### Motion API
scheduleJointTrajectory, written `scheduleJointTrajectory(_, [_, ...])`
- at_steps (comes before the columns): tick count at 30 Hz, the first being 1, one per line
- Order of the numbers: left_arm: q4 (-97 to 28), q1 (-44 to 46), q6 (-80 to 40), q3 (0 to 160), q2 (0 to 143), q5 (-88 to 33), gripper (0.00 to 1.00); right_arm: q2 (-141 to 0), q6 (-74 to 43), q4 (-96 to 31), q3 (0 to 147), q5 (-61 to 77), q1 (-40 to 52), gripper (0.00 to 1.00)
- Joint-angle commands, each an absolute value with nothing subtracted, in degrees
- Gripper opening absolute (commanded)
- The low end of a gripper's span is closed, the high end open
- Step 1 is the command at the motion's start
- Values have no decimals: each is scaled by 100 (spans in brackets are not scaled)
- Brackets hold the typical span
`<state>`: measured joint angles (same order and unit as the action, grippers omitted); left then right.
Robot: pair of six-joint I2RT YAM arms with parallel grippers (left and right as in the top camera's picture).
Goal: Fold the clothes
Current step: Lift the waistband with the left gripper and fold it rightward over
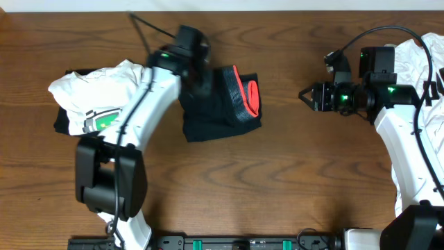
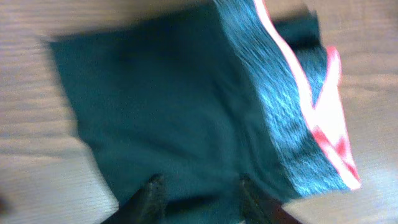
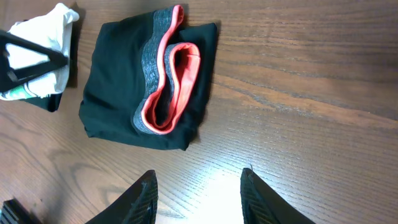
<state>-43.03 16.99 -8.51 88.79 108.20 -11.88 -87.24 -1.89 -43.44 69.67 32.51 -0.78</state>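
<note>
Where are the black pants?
Overhead view: the black pants lie folded left of centre on the table, beside the green-logo T-shirt, under the left hand.

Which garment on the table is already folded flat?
The black soft-fabric pants with the grey, red-orange-edged waistband, mid-table: a compact rectangle. The white T-shirt with green logo and the white garment far right lie bunched.

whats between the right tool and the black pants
Only bare wood of the table lies between the right tool and the pants, as the overhead view shows.
</note>
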Motion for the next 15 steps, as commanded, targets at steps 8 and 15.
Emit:
scheduleJointTrajectory(8, [-3948, 2012, -875, 8884, 11469, -1756, 19, -8621, -165, -4351, 6963, 3277, -110, 42])
scheduleJointTrajectory(15, [-3892, 2635, -934, 8884, 12033, -1758, 19, -8621, -165, -4440, 6963, 3277, -110, 41])
